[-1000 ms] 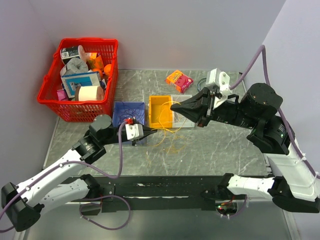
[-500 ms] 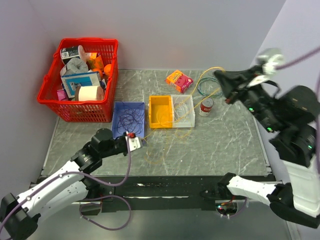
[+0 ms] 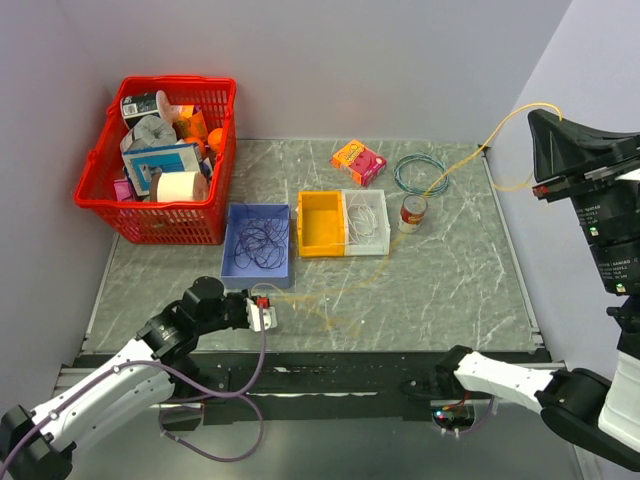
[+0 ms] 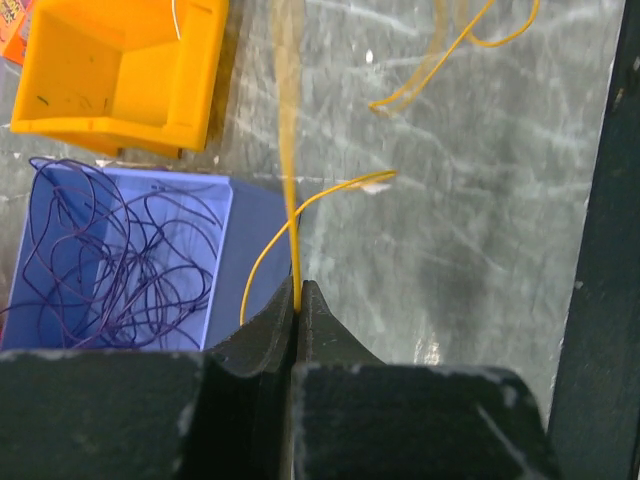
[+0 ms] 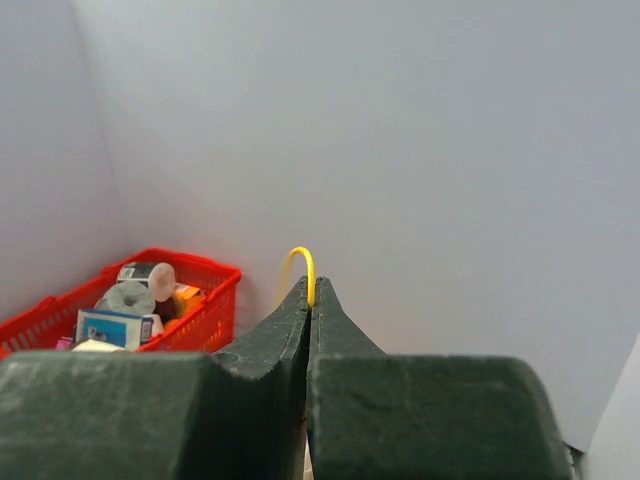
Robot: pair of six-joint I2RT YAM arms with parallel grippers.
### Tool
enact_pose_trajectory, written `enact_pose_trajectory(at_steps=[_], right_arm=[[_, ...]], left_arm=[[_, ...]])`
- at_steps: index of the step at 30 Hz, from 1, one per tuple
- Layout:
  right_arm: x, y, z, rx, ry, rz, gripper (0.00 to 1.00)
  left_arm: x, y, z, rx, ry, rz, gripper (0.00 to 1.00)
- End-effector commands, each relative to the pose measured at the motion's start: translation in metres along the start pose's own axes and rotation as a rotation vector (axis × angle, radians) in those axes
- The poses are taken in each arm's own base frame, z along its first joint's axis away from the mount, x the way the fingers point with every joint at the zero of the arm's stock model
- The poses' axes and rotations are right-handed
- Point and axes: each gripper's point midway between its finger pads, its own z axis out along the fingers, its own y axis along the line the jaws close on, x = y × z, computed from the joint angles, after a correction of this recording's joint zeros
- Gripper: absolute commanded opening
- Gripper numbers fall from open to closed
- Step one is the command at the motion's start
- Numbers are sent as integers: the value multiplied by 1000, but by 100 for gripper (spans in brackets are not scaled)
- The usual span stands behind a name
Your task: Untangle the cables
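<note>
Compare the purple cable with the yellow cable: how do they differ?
The purple cable lies bunched inside the blue bin; the yellow cable is stretched out long. No gripper holds the purple cable; the left gripper and right gripper pinch the yellow cable. Both are thin wires.

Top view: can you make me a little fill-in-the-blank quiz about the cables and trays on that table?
The purple cables lie in the ____ tray.
The left fingers and the right fingers are each shut on the ____ cable.
The white cable lies in the clear tray, with the orange tray on one side and the ____ on the other.
Missing words: blue; yellow; can.
</note>
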Motion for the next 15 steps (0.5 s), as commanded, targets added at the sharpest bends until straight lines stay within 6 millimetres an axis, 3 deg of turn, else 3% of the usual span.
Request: enact_pose_trajectory(at_steps=[1, 5, 8, 11, 12, 15], right_arm=[[11, 5, 18, 4, 27, -34, 0], [33, 17, 32, -29, 81, -34, 0], [30, 11, 39, 13, 76, -44, 0], [12, -3, 40, 70, 38, -55, 0], [-3, -13, 36, 112, 7, -66, 0], [-11, -37, 38, 233, 13, -138, 0]], left_arm=[[-5, 5, -4, -16, -20, 64, 1], [-20, 11, -5, -17, -62, 48, 1], [12, 10, -3, -46, 55, 71, 1], [34, 0, -8, -34, 123, 134, 1], [43, -5, -11, -19, 149, 156, 1], [68, 0, -22, -70, 243, 268, 1]])
